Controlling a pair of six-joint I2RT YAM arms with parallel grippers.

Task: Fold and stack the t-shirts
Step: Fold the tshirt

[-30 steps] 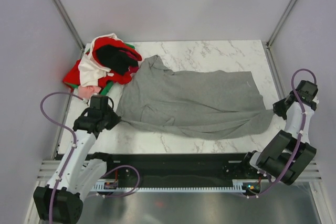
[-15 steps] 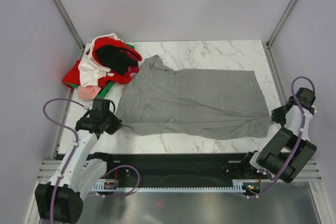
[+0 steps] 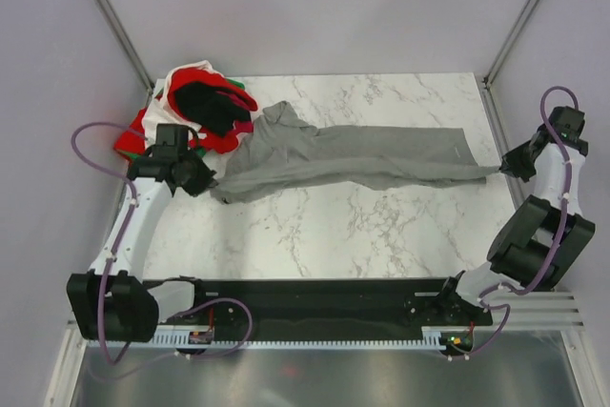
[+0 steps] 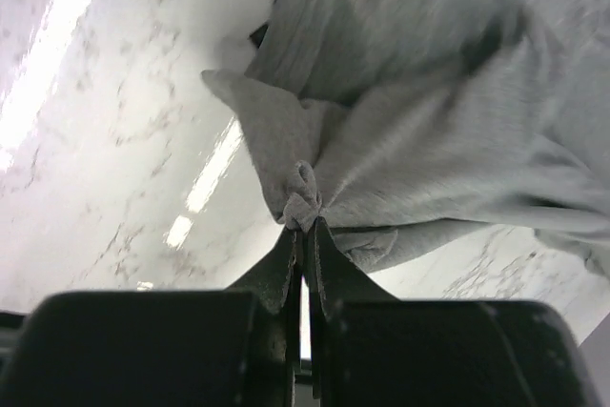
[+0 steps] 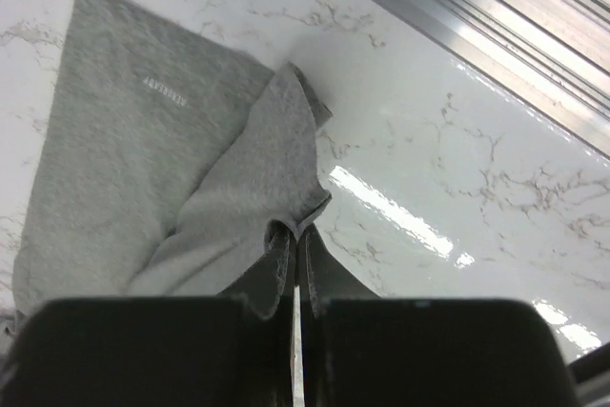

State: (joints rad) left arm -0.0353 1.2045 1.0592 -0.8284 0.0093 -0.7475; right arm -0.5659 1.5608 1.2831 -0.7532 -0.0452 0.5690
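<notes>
While the left end effector (image 4: 303, 228) and right end effector (image 5: 294, 233) each clamp a corner of the heather-grey t-shirt (image 3: 353, 154), it stretches across the worktop (image 3: 362, 235), apparently mid-fold; next, both should lower together, keeping edges aligned.

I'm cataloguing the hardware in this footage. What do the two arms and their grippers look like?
Both the left arm and the right arm have white link shells with bulky black joint housings, and a purple cable loops loosely beside each. The left gripper and right gripper are black, with flat fingers tapering to thin tips. No markings are legible.
</notes>
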